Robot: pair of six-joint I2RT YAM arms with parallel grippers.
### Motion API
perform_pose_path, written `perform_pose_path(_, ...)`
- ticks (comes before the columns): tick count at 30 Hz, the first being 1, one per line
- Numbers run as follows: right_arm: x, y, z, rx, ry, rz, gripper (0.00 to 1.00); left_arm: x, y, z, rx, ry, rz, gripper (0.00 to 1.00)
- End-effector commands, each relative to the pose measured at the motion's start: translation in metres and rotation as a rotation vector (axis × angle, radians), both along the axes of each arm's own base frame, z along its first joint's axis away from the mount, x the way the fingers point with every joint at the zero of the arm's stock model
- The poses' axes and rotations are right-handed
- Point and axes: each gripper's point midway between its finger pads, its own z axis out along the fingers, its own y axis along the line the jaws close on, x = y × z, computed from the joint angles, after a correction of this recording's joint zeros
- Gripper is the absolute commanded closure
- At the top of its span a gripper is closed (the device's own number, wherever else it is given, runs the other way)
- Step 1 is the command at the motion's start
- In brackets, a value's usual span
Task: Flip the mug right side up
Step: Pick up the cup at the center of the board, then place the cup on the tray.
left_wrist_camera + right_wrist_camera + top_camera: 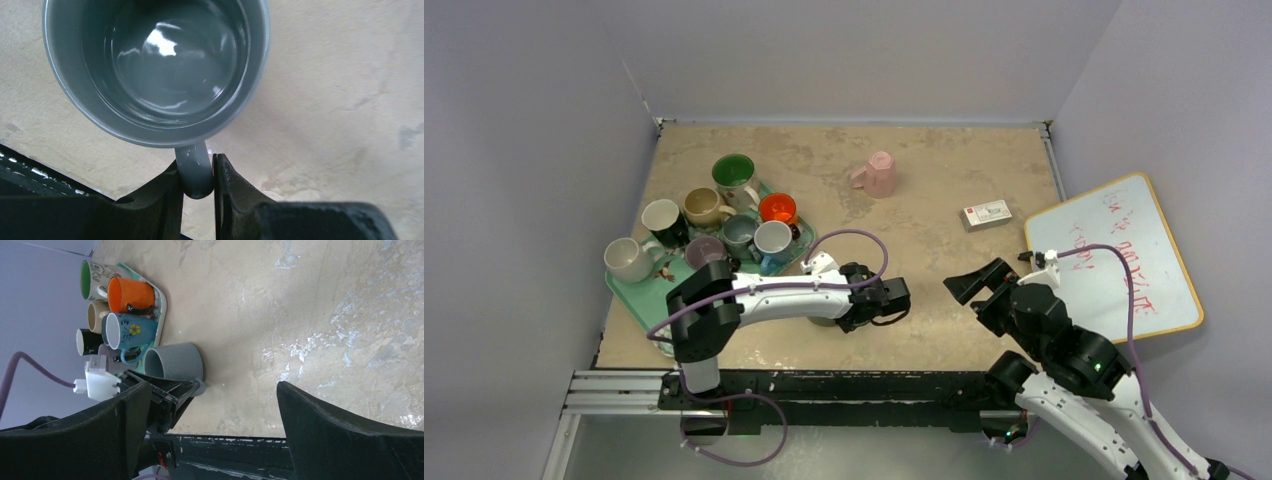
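A grey mug [157,65] stands upright with its opening up, its base at the table surface, just right of the green tray [629,297]. My left gripper [198,172] is shut on the mug's handle [194,170] and reaches it from above. In the top view the mug [823,319] is mostly hidden under the left arm, near the table's front edge. It also shows in the right wrist view [175,361]. My right gripper [976,284] is open and empty, hovering to the right of the mug.
The tray holds several upright mugs [776,208]. A pink mug [876,175] sits at the back centre with no opening showing. A small box [986,214] and a whiteboard [1114,260] lie at the right.
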Motion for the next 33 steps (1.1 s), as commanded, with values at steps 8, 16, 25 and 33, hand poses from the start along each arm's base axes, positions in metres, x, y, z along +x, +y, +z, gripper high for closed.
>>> perform_pose_path(8, 0.001, -0.013, 0.007, -0.015, -0.037, -0.042, 0.02, 0.009, 0.016, -0.003, 0.113, -0.033, 0.03, 0.74)
perform_pose_path(16, 0.001, -0.013, 0.008, -0.012, -0.046, -0.041, 0.02, 0.015, 0.029, -0.003, 0.171, -0.075, 0.054, 0.59)
perform_pose_path(25, 0.0, -0.014, 0.006, -0.013, -0.045, -0.04, 0.02, 0.02, 0.029, -0.005, 0.172, -0.1, 0.07, 0.89)
perform_pose_path(33, 0.0, -0.011, 0.005, 0.003, -0.049, -0.031, 0.02, 0.022, 0.026, 0.018, 0.197, -0.146, 0.005, 1.0)
